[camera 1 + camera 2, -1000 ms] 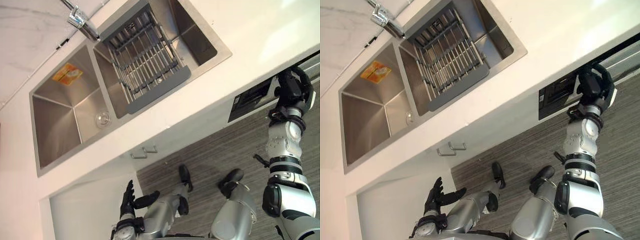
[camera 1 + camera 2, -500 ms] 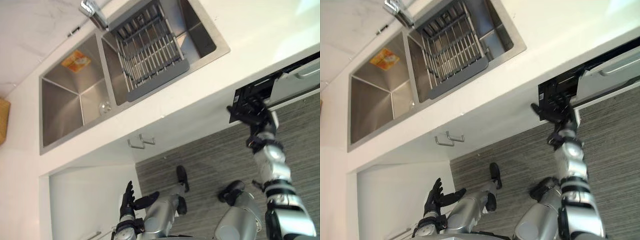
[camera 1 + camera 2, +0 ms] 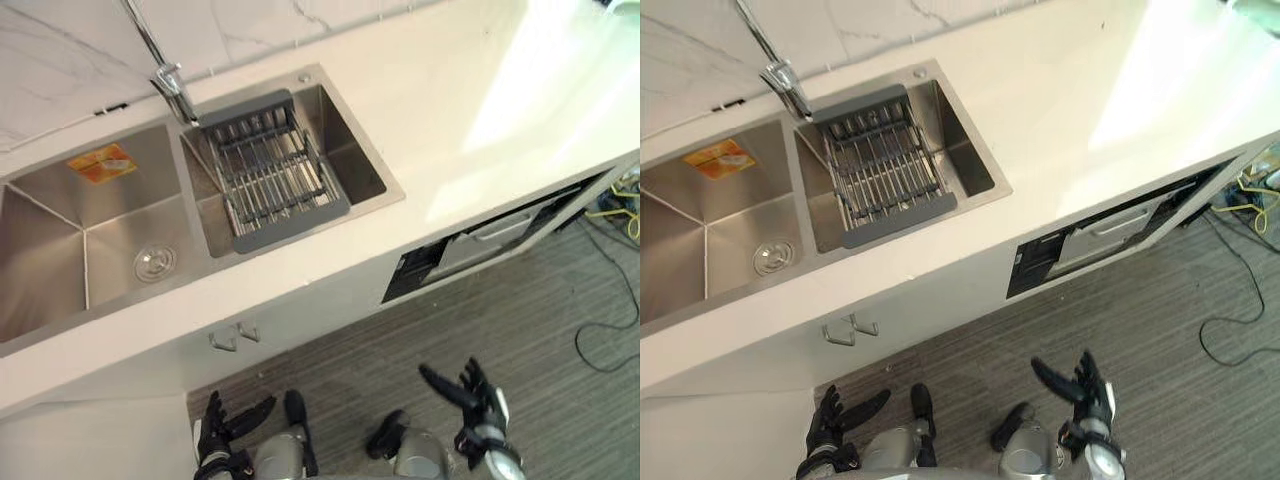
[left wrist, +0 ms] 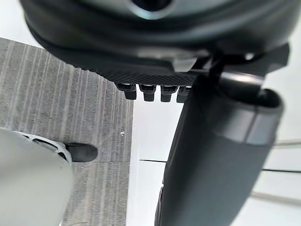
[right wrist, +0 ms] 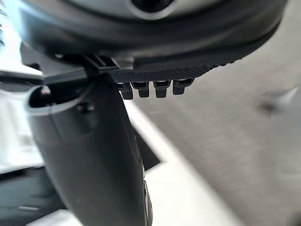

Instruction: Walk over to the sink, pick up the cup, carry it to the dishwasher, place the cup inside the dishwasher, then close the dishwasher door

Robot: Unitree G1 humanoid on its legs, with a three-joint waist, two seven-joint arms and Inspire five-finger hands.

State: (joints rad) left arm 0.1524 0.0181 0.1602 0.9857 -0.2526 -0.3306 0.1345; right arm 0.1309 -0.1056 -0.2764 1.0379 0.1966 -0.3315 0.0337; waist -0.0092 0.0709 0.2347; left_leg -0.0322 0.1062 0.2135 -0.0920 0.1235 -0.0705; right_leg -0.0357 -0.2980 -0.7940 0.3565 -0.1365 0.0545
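Observation:
My right hand [image 3: 468, 390] hangs low over the grey floor, open with its fingers spread, well clear of the dishwasher [image 3: 478, 240]. The dishwasher sits under the white counter right of the sink. Its silver front with a handle shows beside a dark control panel [image 3: 408, 273], with a dark gap along its top. My left hand [image 3: 213, 428] is open too, down by the white cabinet. In the wrist views the left thumb [image 4: 211, 155] and right thumb [image 5: 89, 155] stand straight with nothing held. The steel double sink [image 3: 60, 250] holds a grey dish rack [image 3: 272, 180] in its right basin.
A chrome faucet [image 3: 165, 75] rises behind the sink divider. An orange sticker [image 3: 100, 162] lies on the left basin's wall. Two cabinet handles [image 3: 233, 335] stick out below the sink. White counter [image 3: 480, 110] stretches to the right; striped grey floor [image 3: 540, 330] lies before the dishwasher.
My right hand has let go of the dishwasher front, opened, and dropped low in front of me. The head camera has swung, so the whole scene has shifted. The left hand has moved a little.

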